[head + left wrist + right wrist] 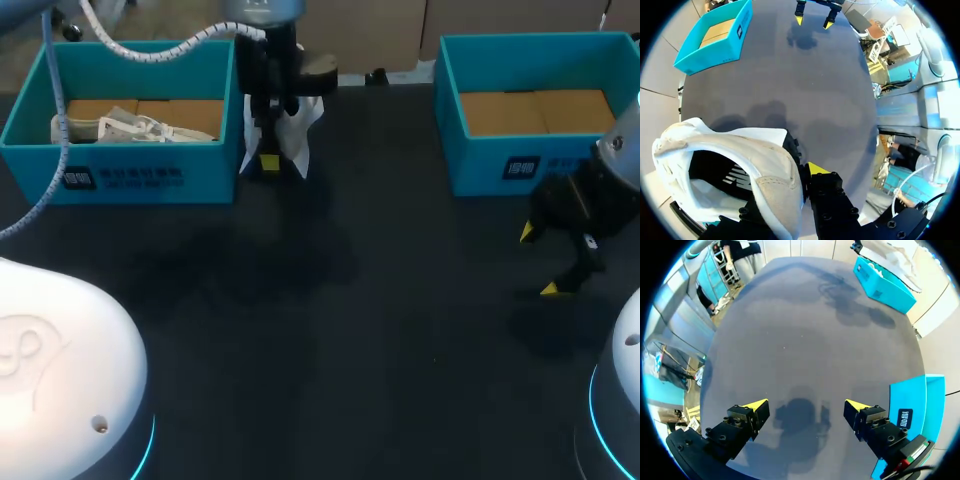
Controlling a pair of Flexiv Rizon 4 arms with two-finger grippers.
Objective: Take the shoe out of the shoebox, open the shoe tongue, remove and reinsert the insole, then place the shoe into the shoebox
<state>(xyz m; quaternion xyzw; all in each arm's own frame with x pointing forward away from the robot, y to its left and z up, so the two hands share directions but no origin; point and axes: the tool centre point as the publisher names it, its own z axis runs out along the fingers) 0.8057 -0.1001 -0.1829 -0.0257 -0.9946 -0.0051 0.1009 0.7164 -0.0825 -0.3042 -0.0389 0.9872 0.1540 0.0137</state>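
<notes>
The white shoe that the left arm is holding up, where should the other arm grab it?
Probably the free wall of the white shoe facing the right gripper, coming from the right over bare table. The left gripper pinches the other wall of its wide opening, and the left shoebox crowds the far side.

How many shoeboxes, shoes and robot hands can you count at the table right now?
Shoeboxes: 2 (left shoebox, right shoebox)
Shoes: 2 (boxed shoe in the left shoebox, held shoe above the table)
Hands: 2 (left hand shut on the held shoe, right hand open and empty)
Total: 6
</notes>
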